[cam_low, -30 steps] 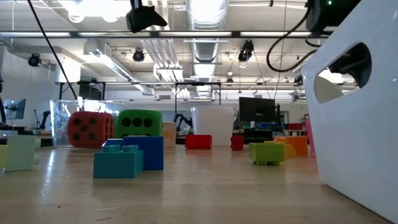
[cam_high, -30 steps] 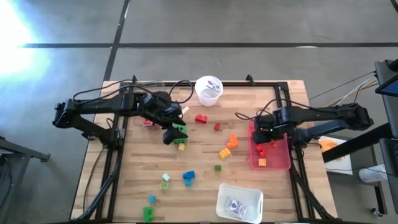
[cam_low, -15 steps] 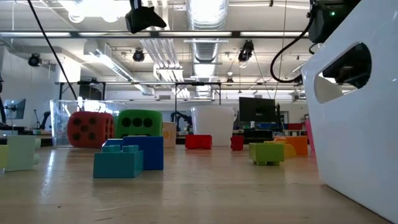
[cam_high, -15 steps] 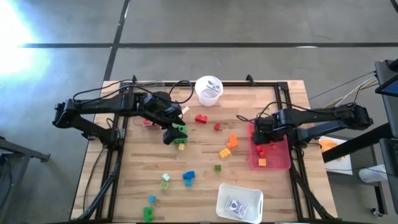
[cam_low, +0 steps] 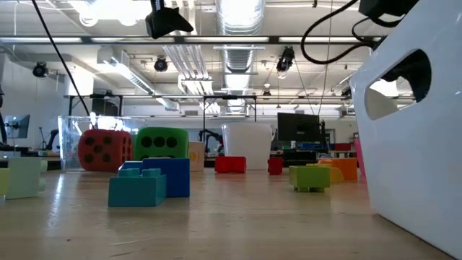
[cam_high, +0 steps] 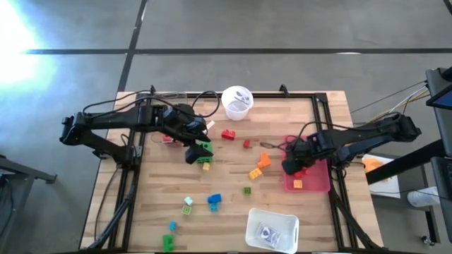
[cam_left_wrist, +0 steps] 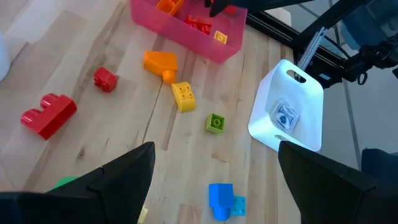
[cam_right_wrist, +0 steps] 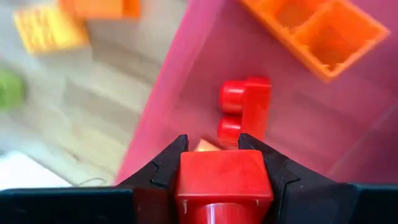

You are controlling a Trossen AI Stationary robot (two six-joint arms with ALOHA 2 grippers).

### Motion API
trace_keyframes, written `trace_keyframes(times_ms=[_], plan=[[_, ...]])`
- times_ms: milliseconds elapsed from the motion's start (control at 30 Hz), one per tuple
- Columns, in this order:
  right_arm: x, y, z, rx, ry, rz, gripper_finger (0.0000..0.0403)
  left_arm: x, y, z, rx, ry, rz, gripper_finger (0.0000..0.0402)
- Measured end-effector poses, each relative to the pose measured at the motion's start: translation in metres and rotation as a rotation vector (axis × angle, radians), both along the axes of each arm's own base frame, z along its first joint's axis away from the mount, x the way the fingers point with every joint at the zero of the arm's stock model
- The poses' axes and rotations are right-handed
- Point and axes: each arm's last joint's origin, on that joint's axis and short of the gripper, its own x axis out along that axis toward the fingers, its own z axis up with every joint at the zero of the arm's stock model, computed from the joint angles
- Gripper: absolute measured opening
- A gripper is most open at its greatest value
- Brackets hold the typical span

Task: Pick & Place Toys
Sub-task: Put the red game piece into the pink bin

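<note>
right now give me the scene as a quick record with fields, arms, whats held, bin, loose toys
right gripper: over the pink bin, fingers shut on a red brick
left gripper: fingers open, nothing between them, at the green die on the table's left
bin contents: orange brick, red brick in bin
loose on table: red bricks, orange brick on table, yellow brick, green brick, blue bricks
other items: white cup, white tray
</note>
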Motion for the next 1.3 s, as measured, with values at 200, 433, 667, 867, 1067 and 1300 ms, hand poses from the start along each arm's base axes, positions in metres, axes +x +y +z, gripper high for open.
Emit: trace_keyframes(times_ms=[200, 433, 667, 867, 1067, 1300], plan=[[0.011, 0.011, -0.015, 0.065, 0.09, 0.011, 0.0118, 0.0, 0.0, 0.0, 0.003, 0.0, -0.003, 0.0342], [0.029, 0.027, -0.036, 0.073, 0.134, -0.136, 0.0118, 0.0, 0.0, 0.0, 0.003, 0.0, -0.003, 0.0342], [0.036, 0.036, -0.054, 0.046, 0.199, -0.162, 0.0118, 0.0, 0.0, -0.001, 0.002, 0.005, -0.003, 0.0342], [0.044, 0.037, -0.063, -0.002, 0.174, -0.225, 0.0118, 0.0, 0.0, -0.001, 0.003, 0.005, -0.003, 0.0342], [0.045, 0.037, -0.07, -0.035, 0.195, -0.255, 0.0118, 0.0, 0.0, -0.001, 0.002, 0.005, -0.003, 0.0342], [0.045, 0.037, -0.071, -0.041, 0.193, -0.248, 0.0118, 0.0, 0.0, -0.001, 0.002, 0.009, -0.003, 0.0342]])
